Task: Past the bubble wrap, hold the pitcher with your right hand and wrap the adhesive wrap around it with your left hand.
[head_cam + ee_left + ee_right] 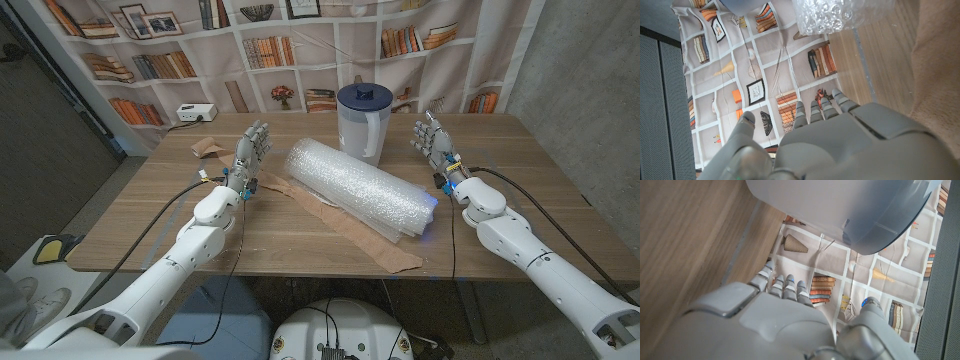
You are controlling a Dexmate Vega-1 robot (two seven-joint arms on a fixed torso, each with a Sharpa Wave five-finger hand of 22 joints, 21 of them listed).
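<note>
A translucent pitcher with a dark blue lid stands upright at the table's far middle; its pale body looms close in the right wrist view. In front of it lies a big roll of bubble wrap, its end also seen from the left wrist. A strip of brown adhesive wrap lies flat on the wood beneath and beside the roll. My right hand stands open to the right of the pitcher, apart from it. My left hand stands open to the left of the roll, holding nothing.
A crumpled piece of brown wrap lies at the far left of the wooden table. A white box sits on the table's back left corner. A bookshelf backdrop hangs behind.
</note>
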